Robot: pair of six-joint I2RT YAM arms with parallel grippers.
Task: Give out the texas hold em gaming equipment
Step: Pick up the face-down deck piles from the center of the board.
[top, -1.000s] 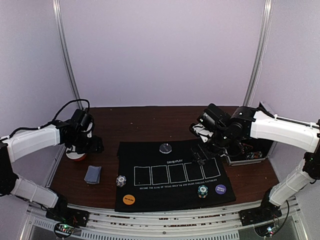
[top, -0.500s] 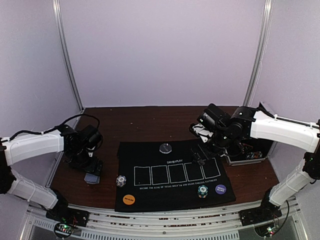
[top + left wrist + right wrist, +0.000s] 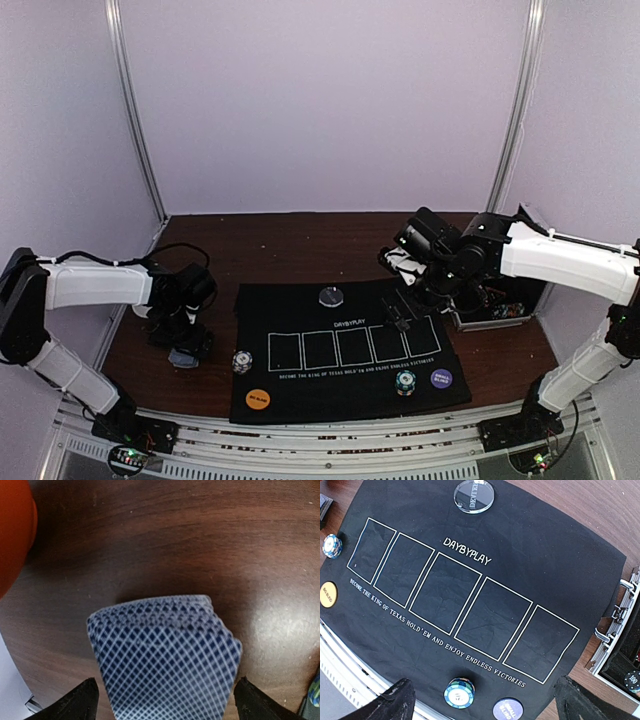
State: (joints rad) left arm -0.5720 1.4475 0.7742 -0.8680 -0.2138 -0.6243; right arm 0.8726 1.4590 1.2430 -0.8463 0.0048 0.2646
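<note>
Along the near edge of the black mat lie the orange blind disc, a striped chip stack and the purple blind disc. A second chip stack stands at the mat's left edge, and that one is the first hazard. It sits on the path between the cards and the mat's five card outlines, all bare, so a low sweep of the left arm would likely topple it. Just left of the mat, on the bare bench, lies the deck of playing cards, patterned backs up. The left fingers are released and spread wide to either side of it, gripping nothing. The deck is not squared, and one edge shows the cards stepped. A squeeze from here could, I judge, shear the pile, spill the top cards or lift many when only a few are wanted. Lying flat on the bench, it also offers little edge, and fingers that close too high may slide over it. An orange rounded object, also left of the mat and close to the deck, could be nudged. Farther back, the right fingers hang parted and empty above the mat's right half, where the two arms might meet over the outlines. At the mat's far edge rests the clear dealer disc, and the silver case stands off the mat's right side.
</note>
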